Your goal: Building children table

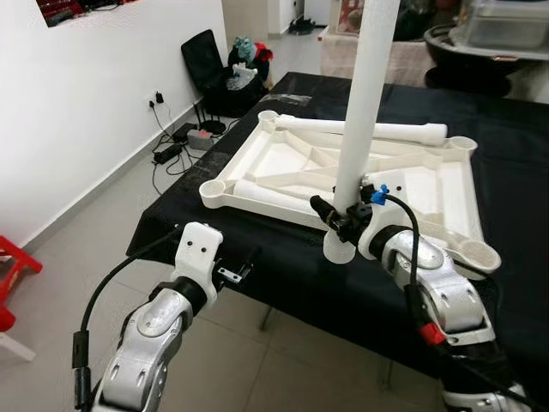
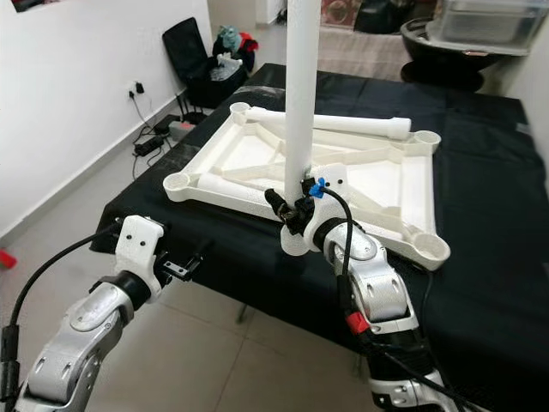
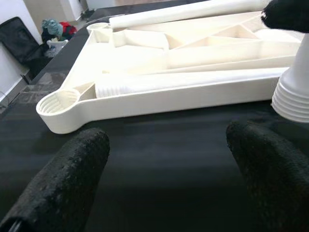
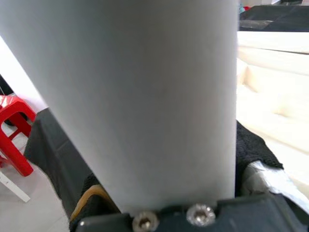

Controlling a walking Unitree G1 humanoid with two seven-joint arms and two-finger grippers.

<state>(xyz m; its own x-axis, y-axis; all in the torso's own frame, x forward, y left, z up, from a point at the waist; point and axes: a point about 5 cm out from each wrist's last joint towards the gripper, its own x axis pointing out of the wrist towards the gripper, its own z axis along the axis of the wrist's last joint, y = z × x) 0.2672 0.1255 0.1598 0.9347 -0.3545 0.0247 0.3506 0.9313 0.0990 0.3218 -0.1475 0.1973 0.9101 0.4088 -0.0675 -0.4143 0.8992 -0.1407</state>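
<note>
A white children's table top point(image 1: 257, 199) lies upside down on a black-covered table point(image 1: 515, 172). My right gripper point(image 1: 340, 220) is shut on a white table leg point(image 1: 364, 112), holding it upright with its threaded end point(image 1: 338, 250) just off the top's near edge. In the right wrist view the leg point(image 4: 145, 96) is close between the black fingers point(image 4: 251, 145). Two more legs lie on the top, one along the back point(image 1: 369, 129) and one near the front left point(image 3: 183, 82). My left gripper point(image 3: 169, 179) is open at the table's near edge, facing the front-left corner socket point(image 3: 58, 104).
A white wall runs along the left, with a power strip and cables point(image 1: 176, 146) on the tiled floor. A black chair point(image 1: 206, 64) with soft toys stands behind them. A red stool point(image 1: 13, 266) is at far left. A grey bin point(image 1: 506, 26) sits at the back right.
</note>
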